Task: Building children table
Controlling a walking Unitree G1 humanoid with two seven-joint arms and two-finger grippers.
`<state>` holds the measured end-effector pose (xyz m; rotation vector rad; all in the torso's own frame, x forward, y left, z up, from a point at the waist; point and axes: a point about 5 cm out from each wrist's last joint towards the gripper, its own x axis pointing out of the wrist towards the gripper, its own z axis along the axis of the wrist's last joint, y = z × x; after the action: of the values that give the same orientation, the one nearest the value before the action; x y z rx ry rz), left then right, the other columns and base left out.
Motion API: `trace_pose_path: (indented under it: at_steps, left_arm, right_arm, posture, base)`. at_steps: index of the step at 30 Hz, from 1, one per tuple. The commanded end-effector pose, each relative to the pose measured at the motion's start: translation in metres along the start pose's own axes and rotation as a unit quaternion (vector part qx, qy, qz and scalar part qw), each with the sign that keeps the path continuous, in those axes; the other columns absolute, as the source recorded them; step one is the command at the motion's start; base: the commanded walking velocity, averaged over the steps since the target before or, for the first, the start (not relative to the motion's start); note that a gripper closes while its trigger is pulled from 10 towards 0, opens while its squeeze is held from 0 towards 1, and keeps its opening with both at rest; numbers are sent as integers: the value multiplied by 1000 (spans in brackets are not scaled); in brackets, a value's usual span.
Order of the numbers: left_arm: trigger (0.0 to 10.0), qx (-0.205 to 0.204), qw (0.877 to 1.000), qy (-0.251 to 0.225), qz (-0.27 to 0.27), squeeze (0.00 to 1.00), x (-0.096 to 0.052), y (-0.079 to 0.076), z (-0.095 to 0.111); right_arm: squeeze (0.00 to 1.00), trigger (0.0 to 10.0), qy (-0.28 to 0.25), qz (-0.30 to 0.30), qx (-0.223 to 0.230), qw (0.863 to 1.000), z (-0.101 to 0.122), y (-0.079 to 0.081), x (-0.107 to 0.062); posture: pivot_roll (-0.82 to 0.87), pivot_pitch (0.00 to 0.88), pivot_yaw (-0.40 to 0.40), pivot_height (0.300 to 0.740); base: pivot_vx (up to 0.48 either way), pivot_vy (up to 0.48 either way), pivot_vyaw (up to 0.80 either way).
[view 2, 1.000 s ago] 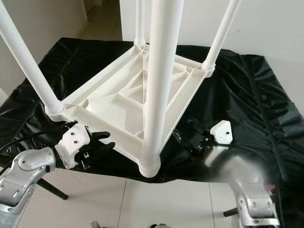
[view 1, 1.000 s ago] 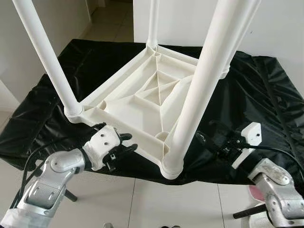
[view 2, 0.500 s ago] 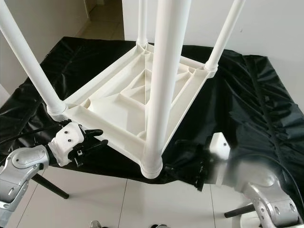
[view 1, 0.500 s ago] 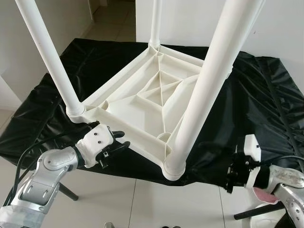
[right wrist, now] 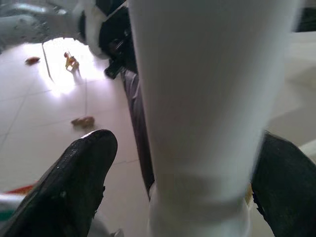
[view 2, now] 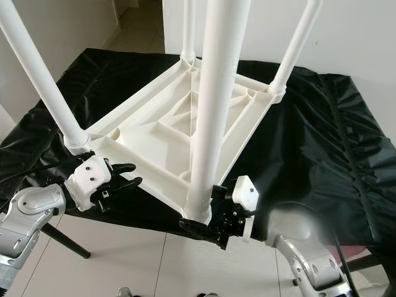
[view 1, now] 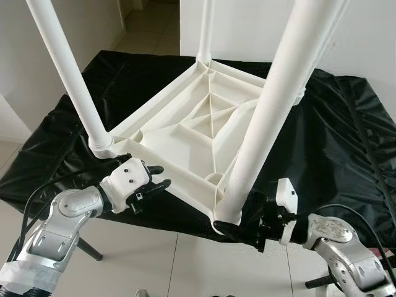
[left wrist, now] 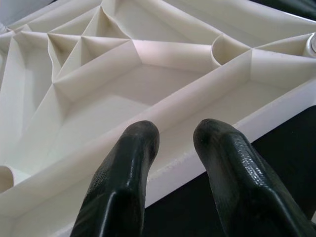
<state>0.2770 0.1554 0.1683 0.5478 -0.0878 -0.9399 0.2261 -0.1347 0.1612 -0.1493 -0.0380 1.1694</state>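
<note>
White table (view 1: 185, 133) upside down, four legs, left gripper (view 1: 156, 177) released, right gripper (view 2: 207, 226) spread around nearest leg (view 2: 213, 111).

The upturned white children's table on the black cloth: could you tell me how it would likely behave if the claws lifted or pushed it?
The table looks like hollow ribbed plastic, so probably stiff and light for its size. Its smooth round near leg, between the right claw fingers, may be slippery. With four long legs up and its near corner at the edge of the black cloth, a push could tip it.
</note>
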Motion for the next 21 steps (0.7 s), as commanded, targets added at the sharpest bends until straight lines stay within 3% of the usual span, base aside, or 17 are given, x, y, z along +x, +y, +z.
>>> trace_pose_path:
  at_steps: [1,5,8,12,14,19,21]
  left_arm:
    - [10000,5,1000,-1,-7,0,4,-2,0]
    - [10000,5,1000,-3,-7,0,5,-2,0]
    - [10000,6,1000,-7,-9,0,8,-2,1]
    - [10000,6,1000,-12,-13,0,10,-2,2]
    - [10000,6,1000,-12,-13,0,10,-2,2]
    - [10000,7,999,-22,-23,0,16,-6,5]
    - [10000,8,999,-23,-24,0,17,-7,5]
  right_arm:
    - [0,10000,-4,-13,0,1000,-4,3,7]
    - [0,10000,-13,-32,1,999,-7,4,17]
    - [0,10000,-11,-68,-7,998,-11,-4,19]
    - [0,10000,9,-112,-18,993,-18,-23,7]
    - [0,10000,9,-112,-18,993,-18,-23,7]
    - [0,10000,33,-170,-36,984,-23,-54,-13]
    - [0,10000,37,-178,-38,983,-24,-57,-15]
  posture:
    - [7,93,-3,740]
    - [4,91,-3,740]
    - [3,91,-3,740]
    - [1,91,7,740]
    - [1,91,7,740]
    - [0,77,0,740]
    - [0,77,0,740]
  base:
    - [0,0,0]
    - [0,0,0]
    - [0,0,0]
    - [0,0,0]
    - [0,0,0]
    - [0,0,0]
    - [0,0,0]
